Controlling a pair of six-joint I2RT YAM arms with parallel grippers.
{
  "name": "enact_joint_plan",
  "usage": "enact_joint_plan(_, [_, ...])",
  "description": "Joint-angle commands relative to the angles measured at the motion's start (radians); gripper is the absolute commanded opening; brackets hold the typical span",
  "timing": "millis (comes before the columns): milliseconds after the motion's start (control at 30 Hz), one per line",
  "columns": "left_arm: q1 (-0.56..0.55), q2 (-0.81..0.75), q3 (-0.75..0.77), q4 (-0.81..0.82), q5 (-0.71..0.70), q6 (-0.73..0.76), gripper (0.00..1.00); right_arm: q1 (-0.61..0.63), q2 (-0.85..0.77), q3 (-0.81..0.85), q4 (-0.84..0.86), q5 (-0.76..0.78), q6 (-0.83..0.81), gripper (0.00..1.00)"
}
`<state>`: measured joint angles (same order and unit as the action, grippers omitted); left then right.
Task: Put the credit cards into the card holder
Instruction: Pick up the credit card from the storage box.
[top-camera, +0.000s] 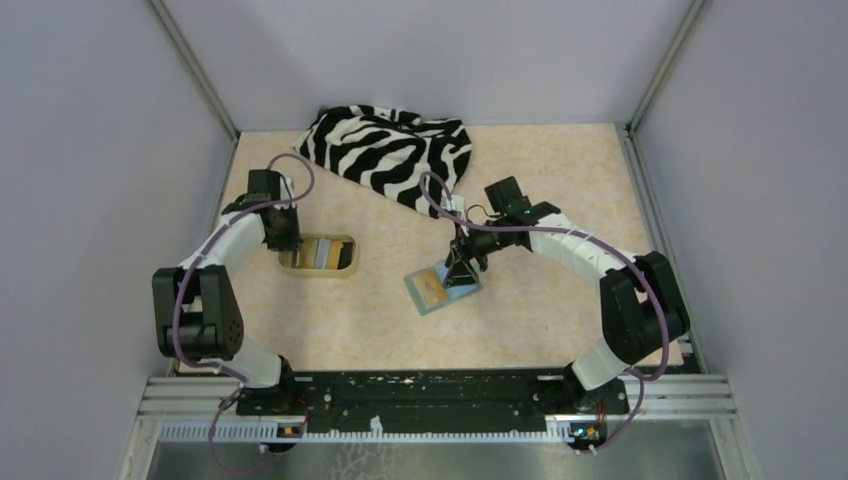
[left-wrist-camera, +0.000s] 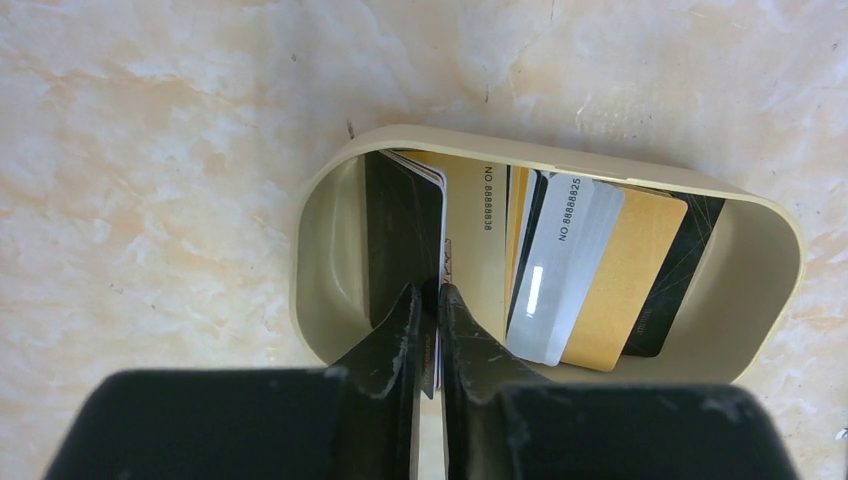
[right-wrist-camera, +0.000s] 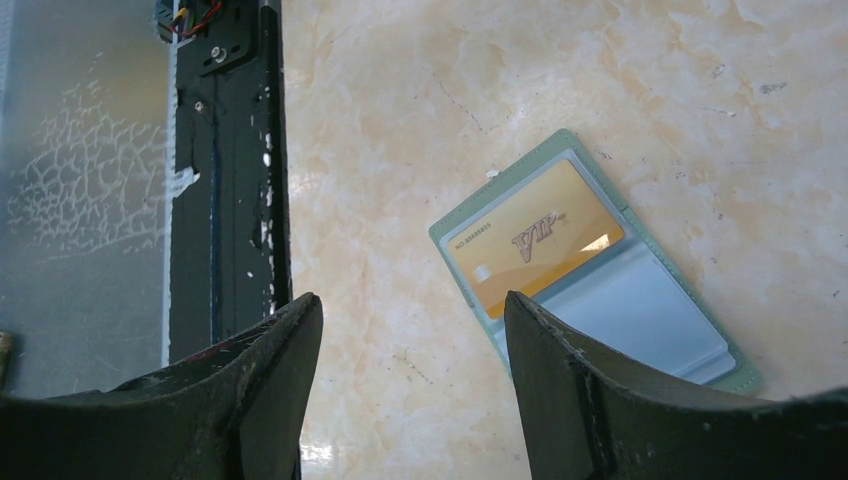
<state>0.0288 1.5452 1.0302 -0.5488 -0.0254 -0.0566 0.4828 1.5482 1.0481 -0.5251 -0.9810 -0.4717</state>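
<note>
Near the middle of the table (top-camera: 560, 300) the sage-green card holder (right-wrist-camera: 640, 310) lies open and flat, pale blue inside, with a gold VIP card (right-wrist-camera: 535, 235) tucked in one pocket. The right gripper (right-wrist-camera: 410, 310) hangs over it, fingers spread wide and empty. Other credit cards (left-wrist-camera: 600, 270), black, gold and whitish, lean in the tan dish (left-wrist-camera: 560, 165). There the left gripper (left-wrist-camera: 428, 295) has its fingers nearly together around an upright black card (left-wrist-camera: 400, 230); whether it pinches I cannot tell.
</note>
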Motion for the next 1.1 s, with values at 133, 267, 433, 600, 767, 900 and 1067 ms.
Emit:
enact_joint_plan(133, [0.012,0.056,-0.003,-0.041,-0.098,-0.02,0.15,0.011,0.009,0.051,0.003,-0.019,-0.022,0.67])
enact_joint_plan(267, [0.011,0.05,0.001,-0.045,-0.129,-0.02,0.11,0.014,0.009,0.052,0.001,-0.018,-0.024,0.67])
enact_joint_plan(433, [0.012,0.028,0.001,-0.046,-0.165,-0.023,0.09,0.017,0.012,0.053,-0.003,-0.018,-0.027,0.67])
enact_joint_plan(600, [0.012,-0.003,0.0,-0.045,-0.195,-0.026,0.06,0.023,0.019,0.055,-0.008,-0.016,-0.03,0.67])
enact_joint_plan(767, [0.011,-0.019,-0.002,-0.044,-0.198,-0.021,0.0,0.029,0.028,0.058,-0.009,-0.016,-0.031,0.67])
enact_joint_plan(900, [0.011,-0.01,-0.001,-0.048,-0.16,-0.016,0.0,0.034,0.033,0.061,-0.008,-0.021,-0.029,0.67])
enact_joint_plan(1067, [0.011,-0.01,-0.001,-0.048,-0.031,-0.005,0.0,0.036,0.034,0.06,0.001,-0.037,-0.02,0.66])
